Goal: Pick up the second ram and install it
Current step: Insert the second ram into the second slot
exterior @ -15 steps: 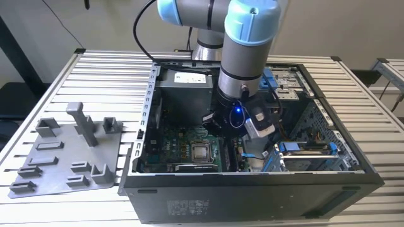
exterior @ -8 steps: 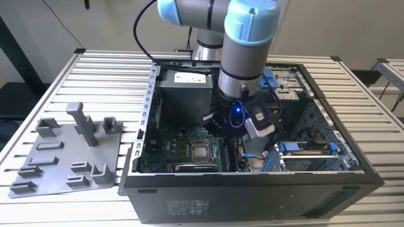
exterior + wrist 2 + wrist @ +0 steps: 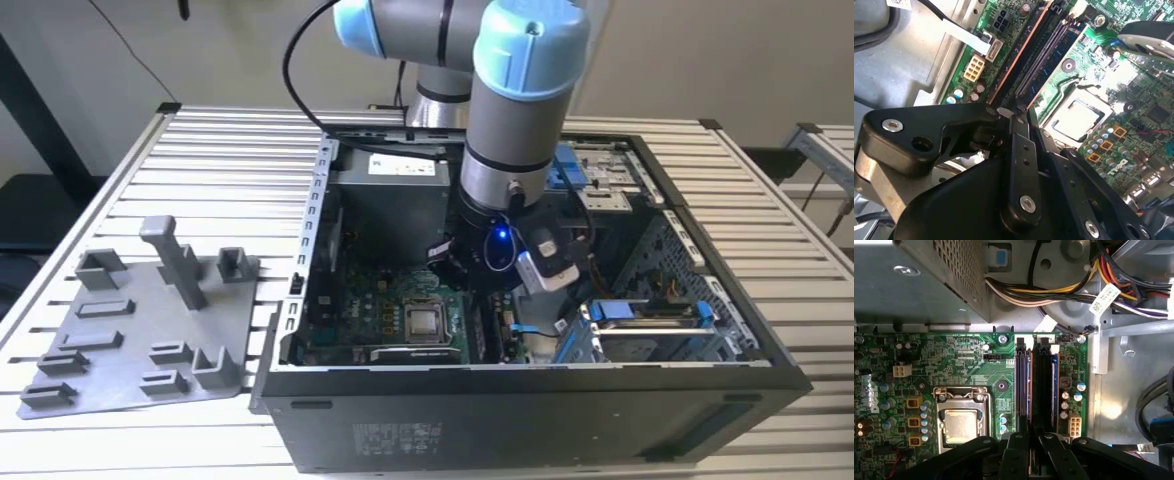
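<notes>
Gripper (image 3: 1031, 452) is down inside the PC case (image 3: 534, 400), fingers closed on the second ram (image 3: 1041, 390), which sits over the mobo (image 3: 979, 370) slots, apparently not fully seated yet.

The case (image 3: 534, 400) lies open on the table (image 3: 227, 150), with the holder plate (image 3: 134, 330) beside it toward the exterior view's left. The motherboard (image 3: 387, 290) lies on the case floor (the arm (image 3: 514, 120) reaches down over it). The CPU socket (image 3: 960, 425) sits beside the slots (image 3: 1036, 385).
</notes>
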### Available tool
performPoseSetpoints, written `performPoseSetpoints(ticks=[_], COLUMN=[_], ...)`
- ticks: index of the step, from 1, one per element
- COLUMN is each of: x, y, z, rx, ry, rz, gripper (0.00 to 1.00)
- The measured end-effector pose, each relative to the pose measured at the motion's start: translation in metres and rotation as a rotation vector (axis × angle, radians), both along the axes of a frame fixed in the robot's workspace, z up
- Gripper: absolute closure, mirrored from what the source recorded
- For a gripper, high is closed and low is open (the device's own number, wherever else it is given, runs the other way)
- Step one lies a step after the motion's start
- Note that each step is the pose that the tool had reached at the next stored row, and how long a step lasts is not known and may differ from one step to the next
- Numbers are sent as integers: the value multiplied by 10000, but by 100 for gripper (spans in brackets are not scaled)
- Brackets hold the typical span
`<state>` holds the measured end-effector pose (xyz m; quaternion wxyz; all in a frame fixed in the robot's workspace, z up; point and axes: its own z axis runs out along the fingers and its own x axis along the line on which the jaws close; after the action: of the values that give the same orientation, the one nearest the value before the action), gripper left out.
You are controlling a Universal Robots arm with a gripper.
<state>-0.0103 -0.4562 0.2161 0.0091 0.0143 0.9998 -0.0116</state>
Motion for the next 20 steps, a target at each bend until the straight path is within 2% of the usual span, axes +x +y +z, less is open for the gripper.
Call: performPoseSetpoints(ticks=[20], x=[6], y=[1], z=[-13], rx=[7], ry=[-2], rz=[148], gripper=[86])
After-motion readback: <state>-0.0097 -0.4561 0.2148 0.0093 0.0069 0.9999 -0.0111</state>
